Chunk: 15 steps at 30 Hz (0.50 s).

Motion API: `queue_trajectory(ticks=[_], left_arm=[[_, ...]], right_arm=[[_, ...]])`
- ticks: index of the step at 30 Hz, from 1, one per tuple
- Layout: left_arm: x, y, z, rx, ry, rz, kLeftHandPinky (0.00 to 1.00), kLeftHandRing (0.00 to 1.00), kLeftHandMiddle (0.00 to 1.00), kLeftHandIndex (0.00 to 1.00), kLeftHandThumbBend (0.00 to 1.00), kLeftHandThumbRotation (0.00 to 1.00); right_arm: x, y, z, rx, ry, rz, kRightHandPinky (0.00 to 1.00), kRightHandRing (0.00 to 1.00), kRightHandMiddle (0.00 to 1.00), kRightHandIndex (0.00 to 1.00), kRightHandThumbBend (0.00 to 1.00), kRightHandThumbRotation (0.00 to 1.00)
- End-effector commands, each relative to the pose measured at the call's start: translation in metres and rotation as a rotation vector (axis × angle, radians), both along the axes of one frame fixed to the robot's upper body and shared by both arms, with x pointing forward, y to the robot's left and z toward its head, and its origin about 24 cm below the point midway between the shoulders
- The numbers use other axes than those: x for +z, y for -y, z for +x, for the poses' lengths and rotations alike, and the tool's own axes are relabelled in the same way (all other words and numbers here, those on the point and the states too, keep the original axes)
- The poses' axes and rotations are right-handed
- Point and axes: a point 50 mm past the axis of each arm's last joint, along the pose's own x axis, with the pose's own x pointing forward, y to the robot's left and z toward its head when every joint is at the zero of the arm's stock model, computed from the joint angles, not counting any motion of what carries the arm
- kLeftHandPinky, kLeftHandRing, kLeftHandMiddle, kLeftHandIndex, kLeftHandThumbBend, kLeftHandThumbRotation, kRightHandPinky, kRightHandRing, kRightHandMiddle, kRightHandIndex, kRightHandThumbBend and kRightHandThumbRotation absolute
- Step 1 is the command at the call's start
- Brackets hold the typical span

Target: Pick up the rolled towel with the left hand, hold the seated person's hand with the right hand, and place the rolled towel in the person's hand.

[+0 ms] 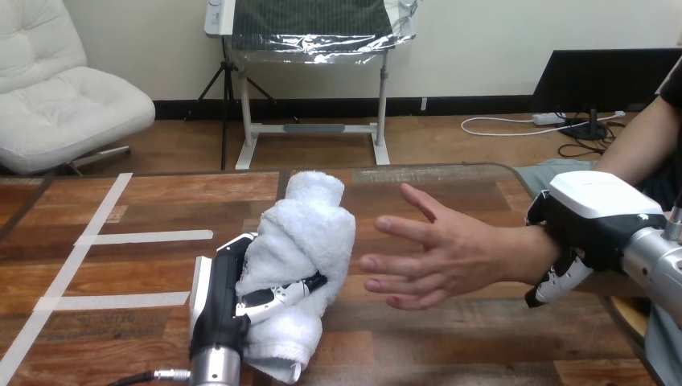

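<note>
A white rolled towel (310, 241) stands tilted over the table's middle, and my left hand (221, 297) is shut on its lower part, fingers (281, 293) wrapped across it. The person's hand (434, 253) reaches in from the right, fingers spread and pointing left, a short gap from the towel. My right hand (591, 221) is curled round the person's wrist, its white back on top and fingers (559, 277) coming round underneath.
Strips of white tape (145, 237) mark the wooden table (161, 338) at the left. The table's far edge runs just behind the towel, and its right edge lies under my right forearm.
</note>
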Motion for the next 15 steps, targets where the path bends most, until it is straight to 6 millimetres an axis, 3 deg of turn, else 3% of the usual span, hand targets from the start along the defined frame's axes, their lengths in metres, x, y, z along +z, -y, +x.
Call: queue_trajectory(ticks=[1,15], left_arm=[[0.035,0.011,0.038,-0.061,0.122,0.046,0.29,0.35,0.42,0.51,0.63,0.04],[0.036,0.028,0.046,-0.097,0.095,0.063,0.31,0.37,0.43,0.51,0.64,0.04]], right_arm=[[0.044,-0.009,0.005,0.034,0.184,0.1,0.11,0.17,0.26,0.33,0.72,0.0],[0.052,-0.014,0.002,0.046,0.214,0.099,0.1,0.16,0.24,0.3,0.71,0.0]])
